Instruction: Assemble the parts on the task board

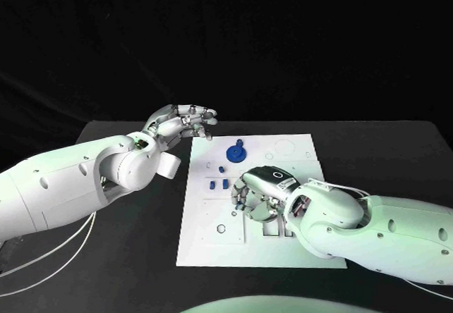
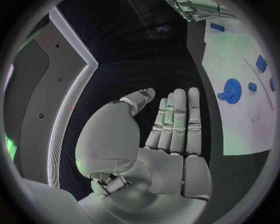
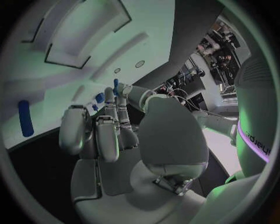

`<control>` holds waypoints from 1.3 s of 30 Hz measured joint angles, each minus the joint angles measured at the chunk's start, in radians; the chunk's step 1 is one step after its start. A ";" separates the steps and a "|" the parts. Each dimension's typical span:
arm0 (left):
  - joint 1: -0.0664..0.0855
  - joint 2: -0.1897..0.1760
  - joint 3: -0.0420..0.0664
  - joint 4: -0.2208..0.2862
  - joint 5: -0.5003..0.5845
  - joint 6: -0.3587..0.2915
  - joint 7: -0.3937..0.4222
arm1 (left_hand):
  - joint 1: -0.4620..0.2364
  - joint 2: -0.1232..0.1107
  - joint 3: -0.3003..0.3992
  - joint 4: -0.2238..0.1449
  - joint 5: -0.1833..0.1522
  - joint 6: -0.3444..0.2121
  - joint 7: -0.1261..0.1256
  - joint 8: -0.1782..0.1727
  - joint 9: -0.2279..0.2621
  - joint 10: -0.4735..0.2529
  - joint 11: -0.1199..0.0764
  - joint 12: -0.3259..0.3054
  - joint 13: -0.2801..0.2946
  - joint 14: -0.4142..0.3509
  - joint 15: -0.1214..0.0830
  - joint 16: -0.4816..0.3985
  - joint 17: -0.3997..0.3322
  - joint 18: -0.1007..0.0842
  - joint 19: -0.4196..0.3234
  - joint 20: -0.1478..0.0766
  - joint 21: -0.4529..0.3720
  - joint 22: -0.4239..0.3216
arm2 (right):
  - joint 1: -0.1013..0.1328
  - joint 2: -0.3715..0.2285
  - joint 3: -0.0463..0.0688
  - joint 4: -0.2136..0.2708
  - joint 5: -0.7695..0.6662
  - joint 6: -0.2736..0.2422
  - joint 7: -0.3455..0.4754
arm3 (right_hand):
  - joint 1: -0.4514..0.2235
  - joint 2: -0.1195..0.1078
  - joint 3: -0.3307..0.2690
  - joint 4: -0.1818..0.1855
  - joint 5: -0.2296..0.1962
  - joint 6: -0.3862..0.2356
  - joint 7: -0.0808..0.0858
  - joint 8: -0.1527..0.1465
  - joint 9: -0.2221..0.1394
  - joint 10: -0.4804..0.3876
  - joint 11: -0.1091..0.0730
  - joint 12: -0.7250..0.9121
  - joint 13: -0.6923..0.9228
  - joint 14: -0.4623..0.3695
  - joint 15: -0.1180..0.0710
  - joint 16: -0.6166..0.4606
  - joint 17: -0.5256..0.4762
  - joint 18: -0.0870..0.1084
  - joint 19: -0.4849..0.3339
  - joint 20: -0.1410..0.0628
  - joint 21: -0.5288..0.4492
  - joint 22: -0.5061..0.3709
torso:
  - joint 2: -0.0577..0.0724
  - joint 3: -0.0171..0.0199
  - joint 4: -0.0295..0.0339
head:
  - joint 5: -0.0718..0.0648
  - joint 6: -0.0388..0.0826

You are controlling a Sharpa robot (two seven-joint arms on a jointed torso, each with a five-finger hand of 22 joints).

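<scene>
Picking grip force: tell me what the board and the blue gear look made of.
Board: looks like white matte plastic or coated sheet, flat with even cut-out slots and no glare.
Blue gear: probably moulded or printed plastic, uniformly blue and dull, with a toothed edge in the left wrist view.

- the table (image 1: pixel 131 274) is black and matte, its far edge and corners showing against the dark behind.
- behind the table it's pretty much all black, like a dark backdrop (image 1: pixel 282 48), no detail to pick out.
- greenish light falls over the scene.
- a couple of thin pale cables (image 1: pixel 39 269) trail over the table's near left part.
- in the left wrist view there's a grey wall panel (image 2: pixel 35 93) with a bright white strip (image 2: pixel 70 107) running along it.
</scene>
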 measured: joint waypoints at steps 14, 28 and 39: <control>0.000 -0.001 0.000 0.000 0.001 0.001 -0.001 | 0.000 0.000 -0.003 0.003 0.000 0.000 0.000 0.000 0.000 0.000 0.000 0.000 0.000 0.000 0.000 0.000 0.000 0.000 0.000 0.000 0.000 -0.001 | -0.014 0.014 -0.001 -0.016 -0.004 0.015 0.002 | 0.000 0.000 0.001 -0.001 0.000 -0.002 -0.001 0.004 0.001 0.000 0.000 -0.005 0.000 0.000 0.000 0.000 0.000 0.000 0.000 0.000 0.000 0.000 | 0.000 0.0002 -0.0004 | 0.023 -0.020; 0.000 -0.002 0.000 0.001 0.001 0.003 -0.001 | 0.000 0.000 -0.006 0.000 0.000 0.000 0.000 0.000 0.000 0.000 0.000 0.000 0.001 0.000 0.000 0.000 0.000 0.000 0.000 0.000 0.000 -0.002 | -0.024 0.031 -0.001 -0.032 -0.006 0.018 0.003 | 0.004 0.004 0.001 -0.001 -0.004 -0.002 -0.001 0.004 0.001 0.000 0.000 -0.001 0.001 0.000 0.000 0.000 0.000 0.000 0.000 0.000 0.000 0.001 | 0.000 -0.0004 0.0002 | 0.030 -0.028; 0.000 -0.004 0.000 0.004 0.001 0.005 -0.003 | 0.000 0.000 -0.006 0.000 0.000 0.000 0.000 0.000 0.000 0.000 0.000 0.000 0.001 0.000 0.000 0.000 0.000 0.000 0.000 0.000 0.000 -0.002 | -0.025 0.041 0.000 -0.041 -0.014 0.025 0.000 | 0.004 0.004 0.001 -0.001 -0.001 -0.002 -0.001 0.004 0.002 0.001 0.001 -0.001 0.004 0.000 0.000 0.000 0.000 0.000 0.000 0.000 0.000 0.000 | 0.000 -0.0004 0.0008 | 0.033 -0.034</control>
